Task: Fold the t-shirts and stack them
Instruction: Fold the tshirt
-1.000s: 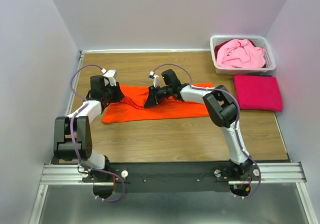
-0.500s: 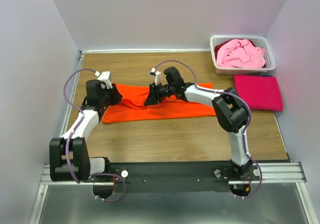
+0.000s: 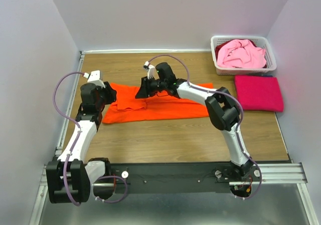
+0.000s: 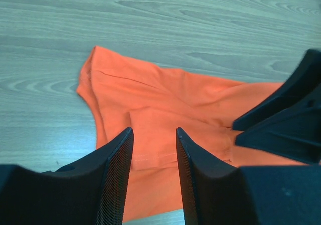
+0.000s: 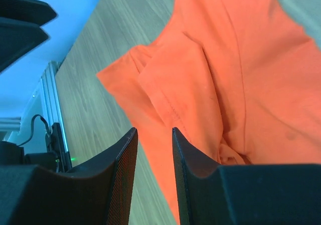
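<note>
The orange t-shirt (image 3: 165, 107) lies flat across the middle of the table, its left sleeve folded in over the body (image 4: 160, 109). My left gripper (image 3: 106, 95) hovers at the shirt's left end, open, with only cloth showing below the gap (image 4: 154, 131). My right gripper (image 3: 142, 91) hangs over the shirt's far edge near the folded sleeve, also open and empty (image 5: 153, 131). A magenta-red t-shirt (image 3: 258, 92) rests folded at the right. The pale pink t-shirt (image 3: 241, 53) is bunched in the basket.
The white slotted basket (image 3: 219, 64) stands at the far right corner, just behind the folded magenta shirt. Walls close in on the left, far and right sides. Bare wood (image 3: 175, 135) runs between the orange shirt and the arm bases.
Both grippers have widened and lifted off the orange shirt. The left arm has drawn back to the left, the right gripper has shifted left and farther away. The sleeve now lies folded inward.
</note>
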